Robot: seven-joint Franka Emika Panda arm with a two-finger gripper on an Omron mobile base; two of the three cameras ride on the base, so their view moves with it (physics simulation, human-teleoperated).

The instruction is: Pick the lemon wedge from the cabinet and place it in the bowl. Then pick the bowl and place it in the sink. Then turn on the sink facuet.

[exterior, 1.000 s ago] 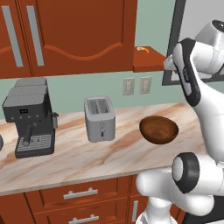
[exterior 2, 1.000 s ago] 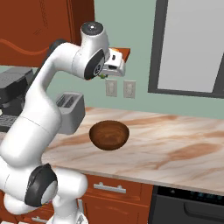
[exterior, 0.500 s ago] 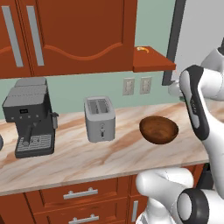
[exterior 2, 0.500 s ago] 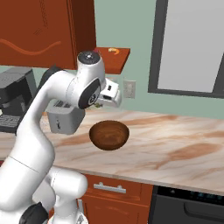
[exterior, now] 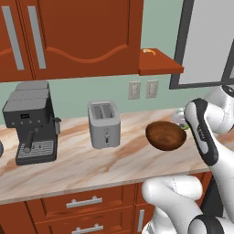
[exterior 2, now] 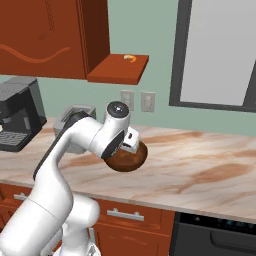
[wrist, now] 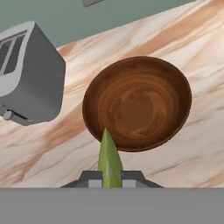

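The gripper point(wrist: 111, 180) grips the wedge point(wrist: 109, 160), hanging above the bowl point(wrist: 137, 103) on the bench point(wrist: 201, 52); its fingers are mostly hidden.

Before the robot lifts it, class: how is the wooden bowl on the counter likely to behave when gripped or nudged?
The bowl looks rigid, so it should keep its shape. Its glossy, curved wall may be slippery for the fingers, which are now shut on the lemon wedge. Standing on a rounded underside on the smooth counter, it would probably slide or rock if nudged.
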